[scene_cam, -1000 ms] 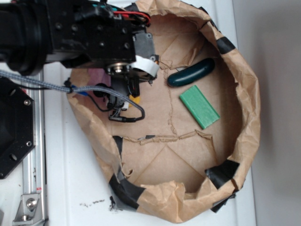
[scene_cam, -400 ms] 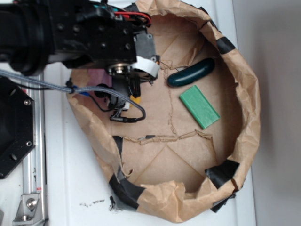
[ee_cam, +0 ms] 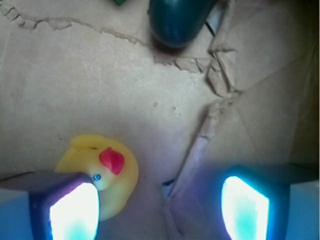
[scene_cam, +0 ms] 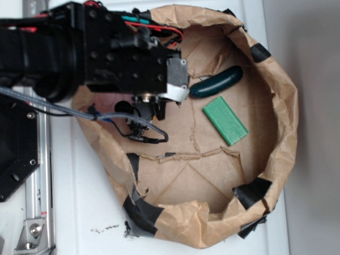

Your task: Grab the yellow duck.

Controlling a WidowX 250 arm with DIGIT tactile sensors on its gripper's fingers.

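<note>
Almost there: gripper wide open, low over paper bowl. Yellow duck touched left finger, off-centre. Grab not done yet.

Brown paper basin, black-taped rim, on white tabletop. Inside, toward far right: dark green cucumber-shaped piece, green block just beside it, apart.

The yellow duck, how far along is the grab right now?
Done: the gripper is down inside the paper bowl, jaws open. In hand: lining up; the yellow duck sits against the left finger in the wrist view, off centre, not between the pads. Left: centre on it, close, lift.
</note>
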